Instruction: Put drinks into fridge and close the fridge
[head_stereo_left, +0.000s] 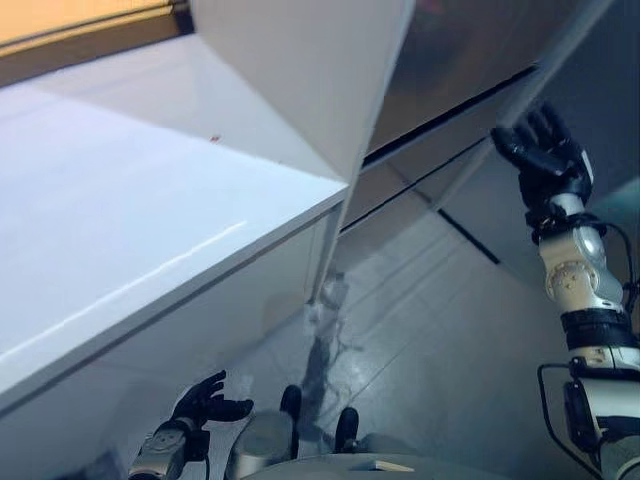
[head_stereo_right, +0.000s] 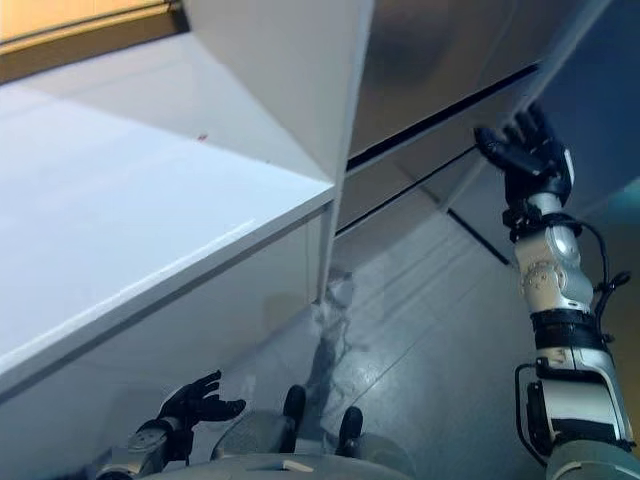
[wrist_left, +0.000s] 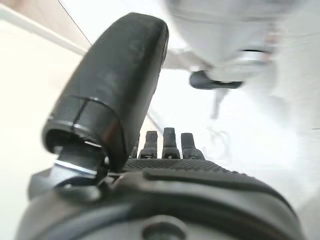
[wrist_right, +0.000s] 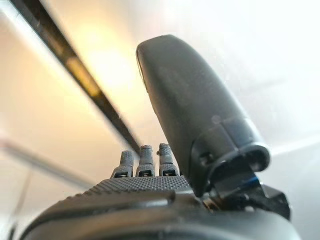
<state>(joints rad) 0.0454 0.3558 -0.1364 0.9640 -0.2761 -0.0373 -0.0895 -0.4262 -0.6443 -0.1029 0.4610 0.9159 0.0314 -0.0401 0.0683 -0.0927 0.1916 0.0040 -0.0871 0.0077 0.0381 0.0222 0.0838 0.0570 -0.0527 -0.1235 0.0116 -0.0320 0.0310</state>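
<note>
The fridge is a grey metal front at the upper right, crossed by dark seams between its doors. My right hand is raised with its fingers straight and spread, at the door face beside a seam; I cannot tell if it touches. In the right wrist view the hand holds nothing and a dark seam runs past its fingers. My left hand hangs low at the lower left, relaxed and empty; it also shows in the left wrist view.
A white counter fills the left side, its front edge running from the lower left to the centre. A white upright panel stands at its far end next to the fridge. Grey floor lies between counter and fridge.
</note>
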